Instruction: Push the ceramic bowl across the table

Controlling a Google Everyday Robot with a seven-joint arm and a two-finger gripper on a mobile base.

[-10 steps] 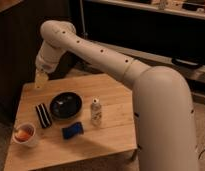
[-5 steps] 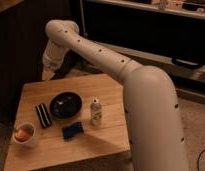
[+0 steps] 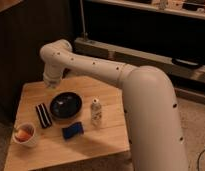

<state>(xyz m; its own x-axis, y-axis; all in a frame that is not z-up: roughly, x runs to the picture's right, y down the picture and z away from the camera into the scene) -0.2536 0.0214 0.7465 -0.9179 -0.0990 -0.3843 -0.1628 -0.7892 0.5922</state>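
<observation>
Above the table's (image 3: 103,146) far left part, the gripper (image 3: 49,84) hangs from the white arm (image 3: 96,67); whether it is spread or closed cannot be told. Nearer, apart from it, sits the ceramic bowl (image 3: 65,105), left of centre. A black striped block (image 3: 43,115) lies to the bowl's left and a white bottle (image 3: 96,111) stands to its right. A blue object (image 3: 72,131) and a white cup (image 3: 25,135) sit nearer.

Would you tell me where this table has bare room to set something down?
Bare: the table's near edge in front of the blue object and bottle, plus its right side. Crowded: cup, black bar, ceramic bowl at left; gripper over far-left corner.
</observation>
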